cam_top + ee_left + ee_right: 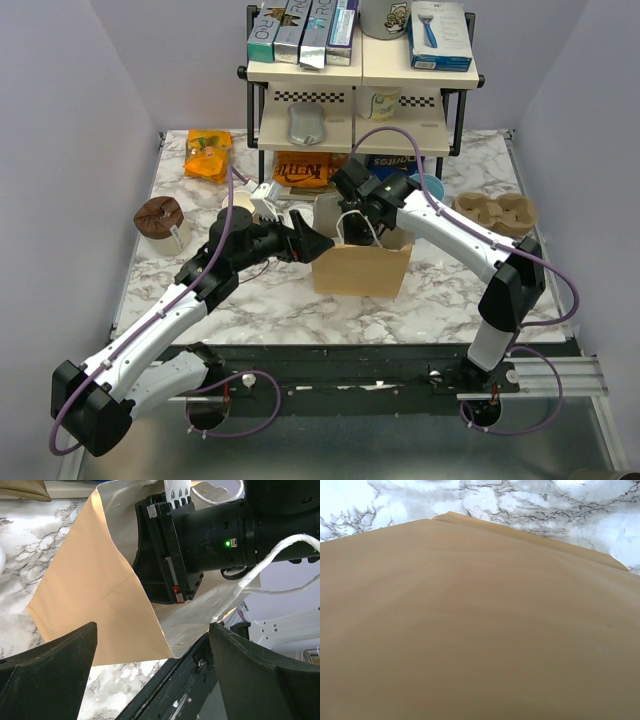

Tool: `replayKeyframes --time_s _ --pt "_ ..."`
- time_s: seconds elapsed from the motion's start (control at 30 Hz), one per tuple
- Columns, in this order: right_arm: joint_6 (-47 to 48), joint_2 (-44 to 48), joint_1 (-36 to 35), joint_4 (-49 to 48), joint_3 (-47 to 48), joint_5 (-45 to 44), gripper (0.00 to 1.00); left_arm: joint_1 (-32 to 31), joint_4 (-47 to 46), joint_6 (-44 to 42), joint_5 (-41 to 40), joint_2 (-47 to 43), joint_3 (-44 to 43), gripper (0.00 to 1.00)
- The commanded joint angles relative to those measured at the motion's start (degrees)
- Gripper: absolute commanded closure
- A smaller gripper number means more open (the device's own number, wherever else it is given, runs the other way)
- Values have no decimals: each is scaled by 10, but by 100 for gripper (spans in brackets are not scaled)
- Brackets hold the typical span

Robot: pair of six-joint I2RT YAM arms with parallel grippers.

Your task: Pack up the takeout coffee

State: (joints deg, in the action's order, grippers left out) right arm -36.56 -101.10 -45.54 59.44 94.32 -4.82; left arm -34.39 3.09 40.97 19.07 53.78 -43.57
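Right tool (pixel 350 216) at paper bag (pixel 362 270), grip unclear; left tool (pixel 155 665) spread wide.

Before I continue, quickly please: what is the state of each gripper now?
Left gripper: open, holding nothing.
Right gripper: at the rim of the paper bag; cannot be told.

right claw (pixel 347 217) fingertips hidden by paper bag (pixel 362 270), grip unclear
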Motion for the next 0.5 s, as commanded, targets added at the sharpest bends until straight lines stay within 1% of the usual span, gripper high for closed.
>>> replayKeyframes --time_s 0.0,0.13,0.47 --pt "-6 -4 -5 3 -12 -5 97 -4 3 -3 -7 -5 5 1" --pt "-11 -9 -5 7 -19 -14 97 -5 4 -3 -7 -5 5 1" --pt "-20 -1 -5 -21 -42 -16 97 -8 4 -2 -9 -5 6 1"
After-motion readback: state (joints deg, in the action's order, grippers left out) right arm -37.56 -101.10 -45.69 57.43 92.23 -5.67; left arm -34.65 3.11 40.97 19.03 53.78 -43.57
